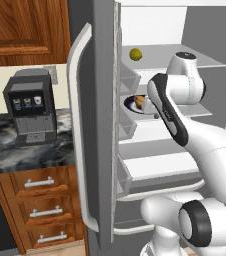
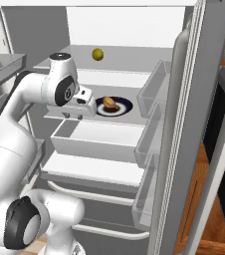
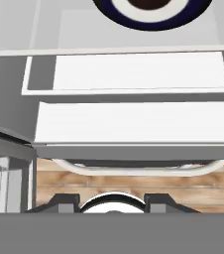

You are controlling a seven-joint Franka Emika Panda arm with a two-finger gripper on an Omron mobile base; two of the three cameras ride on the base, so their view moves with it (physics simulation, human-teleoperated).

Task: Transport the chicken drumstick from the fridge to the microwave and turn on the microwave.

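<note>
Right base view: fridge (image 2: 194, 124) open, door swung to 3 o'clock, white interior exposed with grey-white shelves and door bins. Chicken drumstick (image 2: 110, 103) lying on dark-rimmed plate (image 2: 125, 106) on middle shelf, centre frame. Yellow ball (image 2: 98, 54) on upper shelf, at 12 o'clock from plate, well apart. Hand (image 2: 73, 116) poised at front edge of middle shelf, just beside plate at its 9 o'clock, not touching drumstick; pointing downward. Open drawer below, at 6 o'clock from plate.

Left base view: fridge door edge-on at centre with long curved pale handle (image 1: 77, 130). Drumstick on plate partly hidden behind arm, at 3 o'clock from door edge. Coffee machine (image 1: 30, 107) on marbled worktop (image 1: 15, 152) at 9 o'clock, wooden drawers (image 1: 42, 210) beneath.

Hand view: finger tips (image 3: 67, 202) apart at 6 o'clock, nothing between them; plate rim at 12 o'clock; white shelves below; wood floor (image 3: 134, 186) near bottom. Hand partly open, empty.
</note>
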